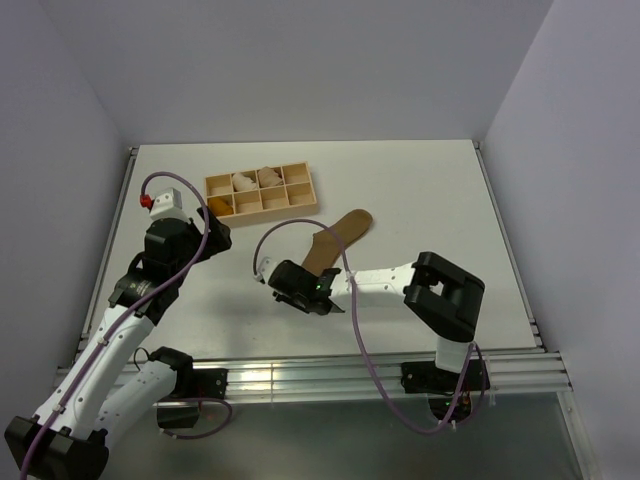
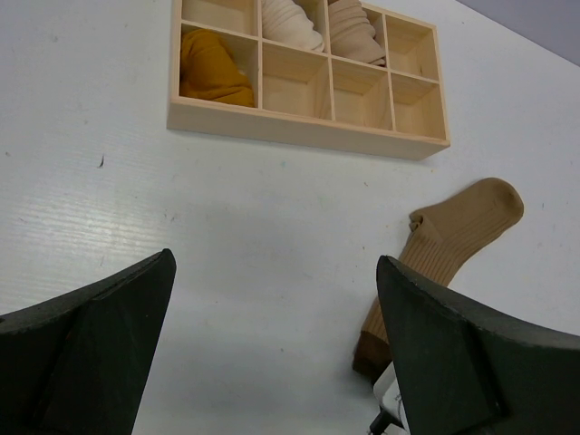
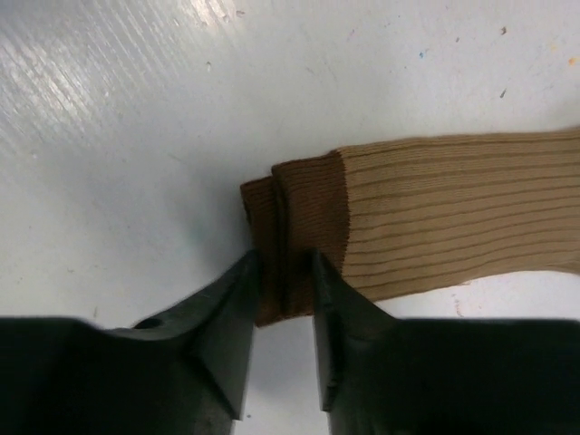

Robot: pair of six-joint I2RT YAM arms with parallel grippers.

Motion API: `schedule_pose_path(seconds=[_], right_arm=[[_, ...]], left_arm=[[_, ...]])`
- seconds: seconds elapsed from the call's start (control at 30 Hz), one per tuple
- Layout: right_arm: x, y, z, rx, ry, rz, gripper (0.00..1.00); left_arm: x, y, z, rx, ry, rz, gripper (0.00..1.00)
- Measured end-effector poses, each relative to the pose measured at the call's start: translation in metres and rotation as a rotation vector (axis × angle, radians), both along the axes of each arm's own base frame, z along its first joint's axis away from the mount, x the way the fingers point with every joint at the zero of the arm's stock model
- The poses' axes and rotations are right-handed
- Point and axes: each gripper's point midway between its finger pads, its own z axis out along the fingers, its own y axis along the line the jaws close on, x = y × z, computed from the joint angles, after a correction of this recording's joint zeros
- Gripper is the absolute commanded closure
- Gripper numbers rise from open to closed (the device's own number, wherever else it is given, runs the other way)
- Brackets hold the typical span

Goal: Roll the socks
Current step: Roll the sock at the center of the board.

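An olive-brown sock (image 1: 338,236) lies flat on the table right of centre, toe toward the back, and shows in the left wrist view (image 2: 458,227) too. Its darker brown cuff (image 3: 294,217) looks like two layers. My right gripper (image 3: 285,272) is closing at one edge of that cuff, its fingers still apart, low on the table (image 1: 298,282). My left gripper (image 2: 275,263) hovers wide open over bare table left of the sock, near the tray's left end (image 1: 213,236). A mustard-orange bundle (image 2: 213,68) sits in the tray's near-left compartment.
A wooden tray (image 1: 262,213) with several compartments stands at the back left of the sock. Pale rolled bundles (image 2: 294,23) fill some of its far compartments. The table's metal rails run along the near and side edges.
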Motion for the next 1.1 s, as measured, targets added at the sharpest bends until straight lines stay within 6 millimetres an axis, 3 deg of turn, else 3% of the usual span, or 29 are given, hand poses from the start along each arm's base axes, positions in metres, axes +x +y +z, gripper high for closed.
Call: schedule_pose_path(seconds=[0.2, 0.37, 0.53, 0.67, 1.1], right_arm=[[0.001, 0.001, -0.002, 0.011, 0.001, -0.024, 0.88], [0.001, 0.004, -0.002, 0.059, 0.048, -0.061, 0.98], [0.003, 0.012, 0.0, 0.178, 0.164, -0.119, 1.0], [0.01, 0.014, 0.002, 0.29, 0.295, -0.186, 1.0], [0.042, -0.006, 0.016, 0.634, 0.676, -0.362, 1.0]], left_arm=[[0.0, -0.001, 0.0, -0.003, 0.001, -0.006, 0.01], [-0.001, -0.007, -0.002, -0.031, 0.013, -0.025, 0.01], [-0.003, -0.019, -0.012, -0.091, 0.052, -0.051, 0.03], [-0.009, -0.026, -0.032, -0.138, 0.111, -0.067, 0.05], [-0.03, -0.066, -0.104, -0.286, 0.278, -0.158, 0.06]])
